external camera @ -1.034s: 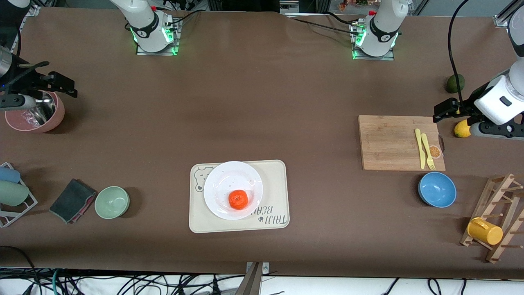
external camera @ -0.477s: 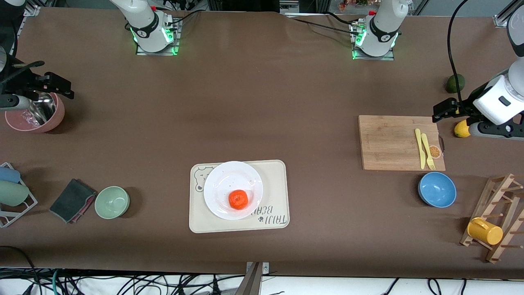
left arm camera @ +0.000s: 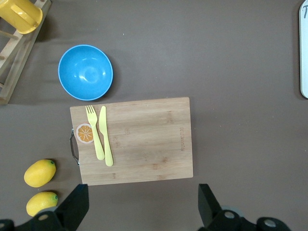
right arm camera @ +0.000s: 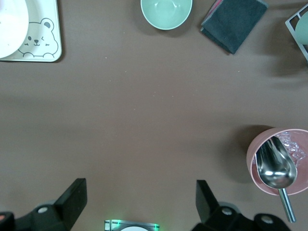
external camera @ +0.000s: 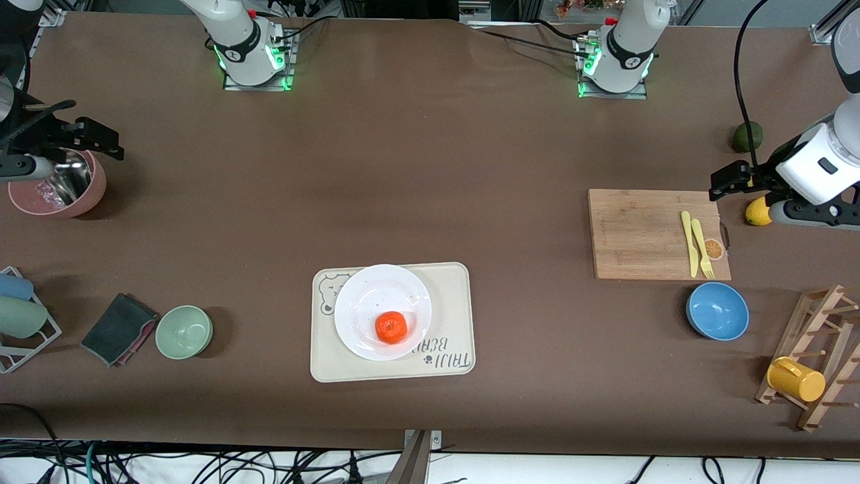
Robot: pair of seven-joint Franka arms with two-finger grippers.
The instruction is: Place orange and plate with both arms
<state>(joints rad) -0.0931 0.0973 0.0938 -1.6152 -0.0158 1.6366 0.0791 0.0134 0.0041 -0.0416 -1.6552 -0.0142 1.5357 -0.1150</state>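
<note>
The orange (external camera: 391,326) lies on the white plate (external camera: 376,289), which sits on the cream bear tray (external camera: 450,296) mid-table, near the front camera. The plate's edge (right arm camera: 12,29) also shows in the right wrist view. My left gripper (external camera: 739,180) hangs open and empty over the table by the cutting board (external camera: 645,235), at the left arm's end; in its wrist view (left arm camera: 140,211) the jaws stand wide apart. My right gripper (external camera: 94,139) is open and empty (right arm camera: 139,207) over the table beside the pink bowl (external camera: 57,185), at the right arm's end.
A blue bowl (external camera: 717,310), a mug rack (external camera: 796,378), a lemon (external camera: 758,212) and a dark green fruit (external camera: 746,136) are at the left arm's end. A green bowl (external camera: 184,331) and a dark cloth (external camera: 119,329) lie toward the right arm's end.
My right gripper has stayed in place. The orange, plate and left gripper have not visibly moved.
</note>
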